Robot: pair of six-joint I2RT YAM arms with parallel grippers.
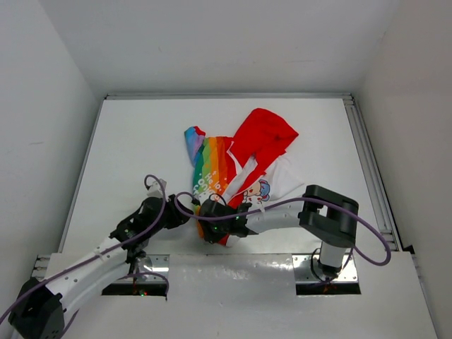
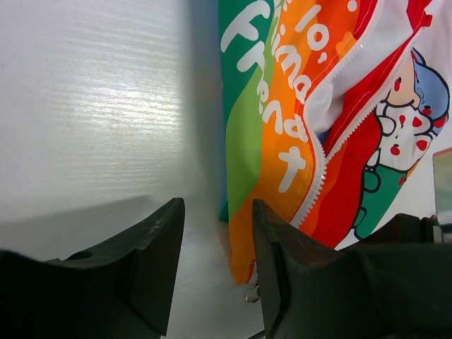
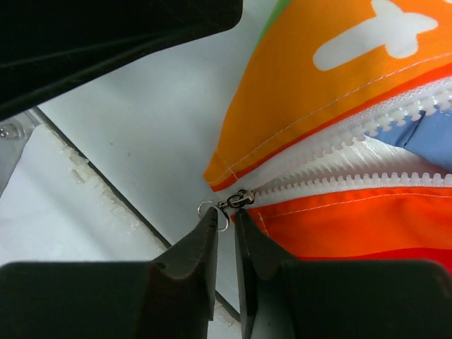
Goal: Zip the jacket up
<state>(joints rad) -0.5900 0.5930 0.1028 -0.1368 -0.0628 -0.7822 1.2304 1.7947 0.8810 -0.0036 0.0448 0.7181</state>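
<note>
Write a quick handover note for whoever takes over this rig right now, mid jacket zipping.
Left gripper: open, empty, beside the jacket hem.
Right gripper: jaws almost together at the pull ring; grip not confirmed.
Jacket lies mid-table, red hood on the far side.
Done: slider sits at the bottom hem.
Left: secure the ring and draw the slider up; the teeth are apart above it.

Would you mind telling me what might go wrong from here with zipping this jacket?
1. The right gripper's fingertips are at the tiny pull ring but don't hold it yet; it may slip away.
2. The left gripper is open beside the jacket, holding nothing, so the hem may drag along instead of zipping.
3. The zipper teeth gape above the slider and might jam.
</note>
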